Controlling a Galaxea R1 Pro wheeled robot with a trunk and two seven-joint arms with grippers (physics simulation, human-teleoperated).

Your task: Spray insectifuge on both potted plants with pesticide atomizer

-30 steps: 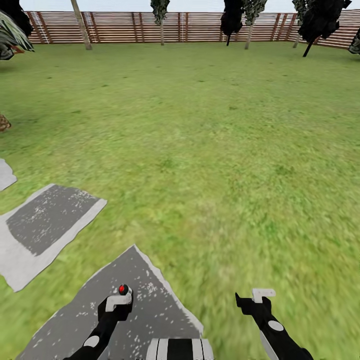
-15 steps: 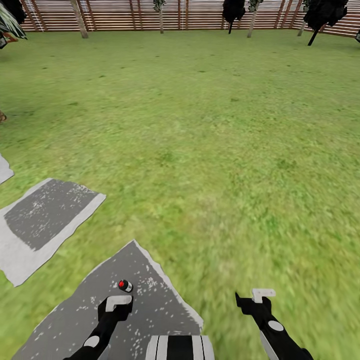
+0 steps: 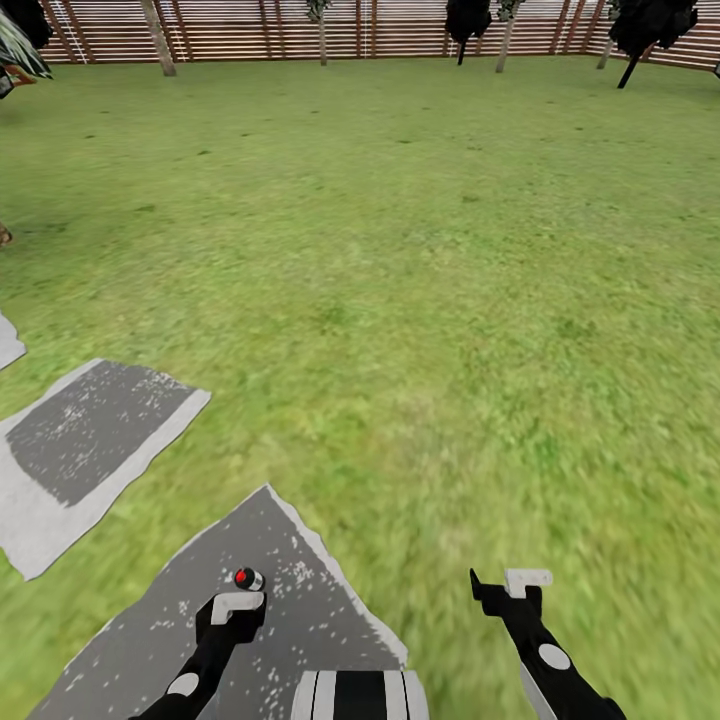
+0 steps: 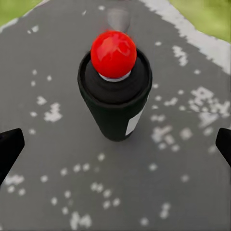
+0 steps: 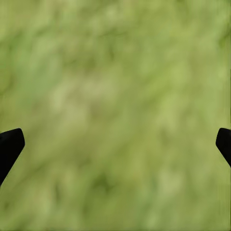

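The pesticide atomizer stands upright on a grey stepping stone in the garden, a dark bottle with a red tip. My left gripper hangs just short of it on the near side. In the left wrist view the atomizer sits centred ahead of the left gripper, whose black fingertips stand wide apart, open, touching nothing. My right gripper hovers over bare grass, and the right wrist view shows the right gripper open too. The potted plants are out of view.
A second stepping stone lies to the left, with a corner of another stone at the left edge. Lawn stretches ahead to a brown slatted fence with tree trunks and dark bushes along it.
The head view has tipped down a little since a second ago, so fence and stones sit higher. Both arms hold nearly the same place; the atomizer still stands just beyond my left gripper.
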